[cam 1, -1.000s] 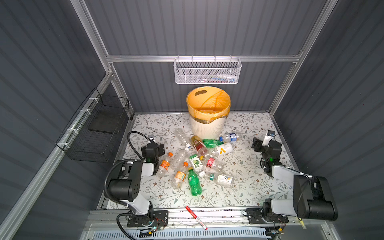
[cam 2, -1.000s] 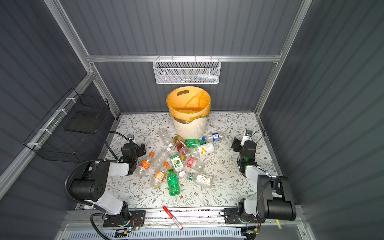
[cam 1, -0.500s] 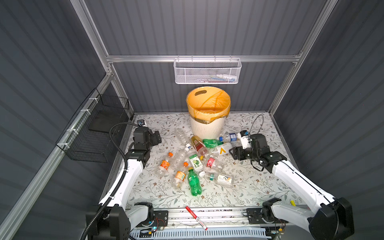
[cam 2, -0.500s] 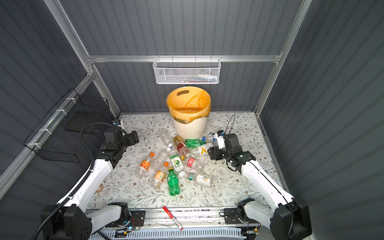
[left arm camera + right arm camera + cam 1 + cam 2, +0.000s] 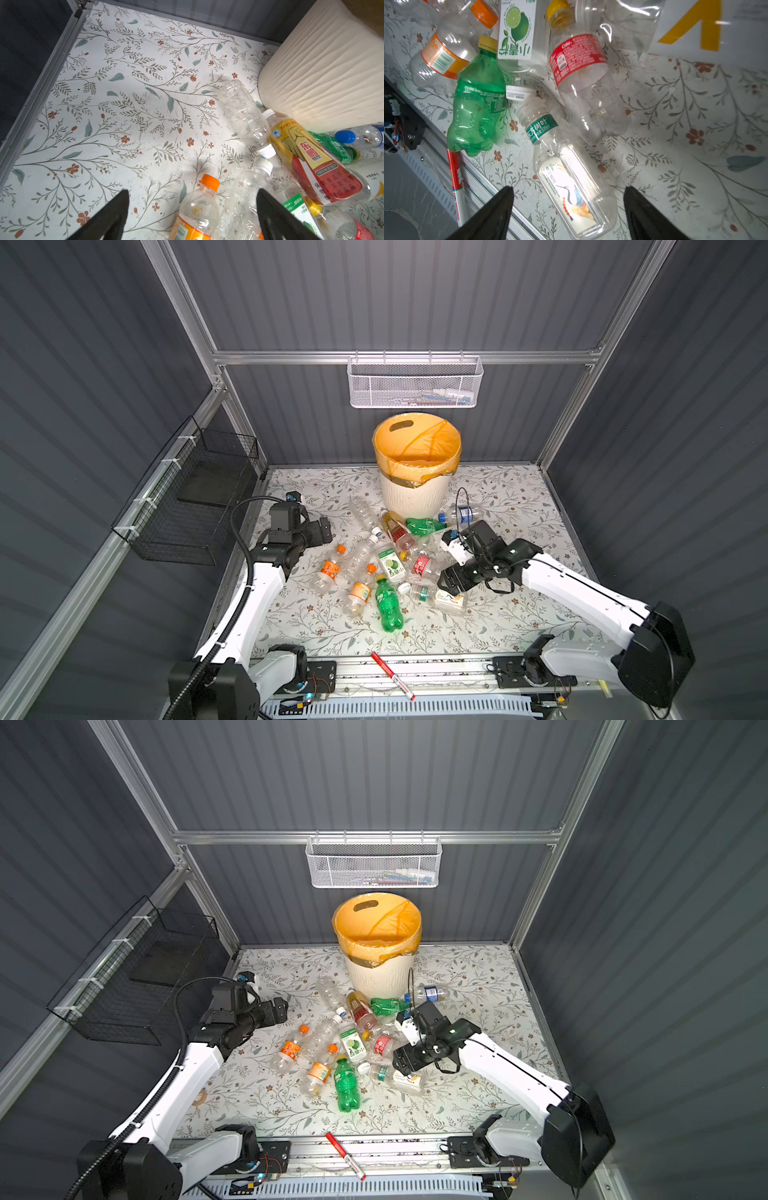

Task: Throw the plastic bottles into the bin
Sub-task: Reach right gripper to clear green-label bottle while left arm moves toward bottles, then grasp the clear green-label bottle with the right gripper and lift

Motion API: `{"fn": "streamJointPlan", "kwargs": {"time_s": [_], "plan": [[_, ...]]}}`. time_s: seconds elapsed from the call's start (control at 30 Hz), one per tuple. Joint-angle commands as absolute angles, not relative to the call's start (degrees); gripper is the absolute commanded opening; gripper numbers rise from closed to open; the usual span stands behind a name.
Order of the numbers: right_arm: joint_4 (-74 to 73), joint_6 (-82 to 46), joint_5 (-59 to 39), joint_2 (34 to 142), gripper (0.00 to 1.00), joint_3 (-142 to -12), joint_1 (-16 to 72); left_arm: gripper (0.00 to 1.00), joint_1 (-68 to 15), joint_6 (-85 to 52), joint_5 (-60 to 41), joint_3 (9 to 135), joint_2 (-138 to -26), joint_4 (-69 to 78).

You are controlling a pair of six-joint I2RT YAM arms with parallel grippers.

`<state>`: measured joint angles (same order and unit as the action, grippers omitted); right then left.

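Black tips spread wide, nothing pinched: yr R jaws hang right over the crane-label bottle (image 5: 571, 187), clear plastic w/ a teal neck band. In the R wrist view its base end sits btw the two tips. Its long axis runs straight away from them, neck end near the green bottle (image 5: 475, 112). So the closing line crosses the body's width, not its length. My read: drop and close, no wrist turn needed. In a top view that bottle (image 5: 438, 598) lies flat on the counter (image 5: 519, 626), on the R side of the pile. R arm is clearly the nearer one for it.

L jaws: also spread, empty. Seen btw those tips in the L wrist view are an orange-cap bottle (image 5: 197, 209) and a clear one (image 5: 243, 205), side by side, necks pointing away from the tips.

Outward: the rest of the plastic bottles (image 5: 359, 549) lie scattered mid-counter, a few right at the foot of the bin (image 5: 415, 499), which stands at the back. No bottle shows inside it, so I'd say the job's barely begun. The carry goes up and back over the pile to that rim.
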<state>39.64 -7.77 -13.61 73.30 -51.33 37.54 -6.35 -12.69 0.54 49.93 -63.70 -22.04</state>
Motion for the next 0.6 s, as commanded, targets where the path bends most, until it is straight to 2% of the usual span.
{"fn": "streamJointPlan", "kwargs": {"time_s": [0.0,0.3,0.57], "plan": [[41.8,-6.0,-13.7,76.1,0.89,-52.8,39.4,0.95,-6.5,-12.2,-2.2,48.4,-63.5,-22.3],[42.5,-5.7,-6.5,84.0,0.94,-54.8,44.9,0.96,-6.6,-11.2,-3.1,47.8,-64.1,-21.6],[40.0,-7.5,-4.5,86.6,0.92,-53.4,47.7,0.96,-6.5,-11.2,-3.4,47.9,-64.9,-21.3]]}}
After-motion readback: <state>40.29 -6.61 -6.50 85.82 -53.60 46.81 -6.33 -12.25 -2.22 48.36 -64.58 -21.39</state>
